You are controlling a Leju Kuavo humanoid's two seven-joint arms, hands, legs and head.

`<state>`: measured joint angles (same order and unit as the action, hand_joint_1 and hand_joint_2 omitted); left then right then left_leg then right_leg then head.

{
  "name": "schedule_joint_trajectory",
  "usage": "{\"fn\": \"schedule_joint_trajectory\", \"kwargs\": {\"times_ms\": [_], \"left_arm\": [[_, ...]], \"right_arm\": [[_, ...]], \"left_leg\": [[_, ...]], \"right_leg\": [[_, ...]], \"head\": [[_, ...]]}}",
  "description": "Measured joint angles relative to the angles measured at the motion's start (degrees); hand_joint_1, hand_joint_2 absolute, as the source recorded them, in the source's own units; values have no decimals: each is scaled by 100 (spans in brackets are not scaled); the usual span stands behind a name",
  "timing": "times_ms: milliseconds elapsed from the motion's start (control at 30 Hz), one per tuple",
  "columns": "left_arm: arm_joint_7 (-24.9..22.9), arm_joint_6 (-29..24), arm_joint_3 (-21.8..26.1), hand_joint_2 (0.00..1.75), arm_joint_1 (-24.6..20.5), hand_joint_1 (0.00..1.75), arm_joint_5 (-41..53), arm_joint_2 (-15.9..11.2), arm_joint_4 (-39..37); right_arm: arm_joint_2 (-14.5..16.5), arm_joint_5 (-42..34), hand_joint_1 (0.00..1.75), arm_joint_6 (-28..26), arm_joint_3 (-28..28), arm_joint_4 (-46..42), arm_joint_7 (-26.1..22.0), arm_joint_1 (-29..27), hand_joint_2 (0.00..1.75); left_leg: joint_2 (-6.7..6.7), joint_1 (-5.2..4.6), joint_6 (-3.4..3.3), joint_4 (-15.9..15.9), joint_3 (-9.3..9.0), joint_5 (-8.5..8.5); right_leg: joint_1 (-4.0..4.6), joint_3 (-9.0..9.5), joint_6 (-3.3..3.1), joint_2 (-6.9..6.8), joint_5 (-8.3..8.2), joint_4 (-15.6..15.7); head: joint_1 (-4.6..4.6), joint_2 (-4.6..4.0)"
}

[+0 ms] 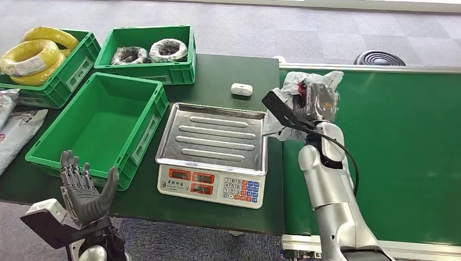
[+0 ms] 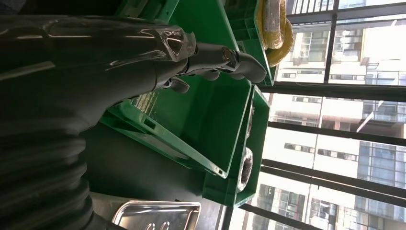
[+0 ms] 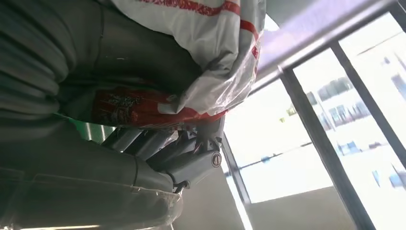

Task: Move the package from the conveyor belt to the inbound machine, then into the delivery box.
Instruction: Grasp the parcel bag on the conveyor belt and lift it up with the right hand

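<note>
My right hand point(image 1: 318, 103) grips a white and red plastic package point(image 1: 296, 84), raised over the left edge of the green conveyor belt point(image 1: 402, 152), just right of the scale. The right wrist view shows the same package point(image 3: 201, 57) pressed between the thumb and the fingers point(image 3: 158, 143). The inbound machine, a scale with a steel tray point(image 1: 217, 136) and a keypad, stands with nothing on it. An empty green delivery box point(image 1: 98, 128) lies left of the scale. My left hand point(image 1: 84, 190) is raised and open at the front left, near that box's front corner, fingers point(image 2: 225, 60) spread.
Two more green crates stand behind: one with yellow cable coils point(image 1: 35, 57), one with dark wire coils point(image 1: 149, 51). A small white device point(image 1: 241, 89) lies behind the scale. White bags point(image 1: 13, 130) lie at the table's left edge.
</note>
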<state>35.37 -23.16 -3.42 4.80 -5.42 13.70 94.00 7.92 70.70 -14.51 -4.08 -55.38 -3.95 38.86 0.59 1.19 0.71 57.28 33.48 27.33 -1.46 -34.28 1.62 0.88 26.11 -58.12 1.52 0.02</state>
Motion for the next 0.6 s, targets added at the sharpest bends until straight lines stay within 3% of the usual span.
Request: {"fn": "schedule_joint_trajectory", "kwargs": {"times_ms": [167, 467, 600], "left_arm": [[11, -33, 1, 175, 26, 0, 0, 19, 4], [14, -34, 1, 175, 37, 0, 0, 22, 23], [22, -49, -19, 175, 35, 0, -4, 22, 23]], "right_arm": [[78, 102, 175, -11, -145, -977, 70, -176, 175], [106, 123, 175, -55, -203, -1449, 77, -322, 175], [144, 552, 175, -778, -237, -1698, 89, -401, 175]], "left_leg": [[1, 0, 1, 0, -1, 0], [2, -1, 0, 1, -2, 0], [2, -1, 1, 1, 1, 0]], "right_leg": [[0, 4, -1, -3, 1, 0], [-1, 4, 0, -3, 0, 0], [-1, 1, 0, -4, 0, 0]], "head": [[-1, 0], [0, 0], [-1, 0]]}}
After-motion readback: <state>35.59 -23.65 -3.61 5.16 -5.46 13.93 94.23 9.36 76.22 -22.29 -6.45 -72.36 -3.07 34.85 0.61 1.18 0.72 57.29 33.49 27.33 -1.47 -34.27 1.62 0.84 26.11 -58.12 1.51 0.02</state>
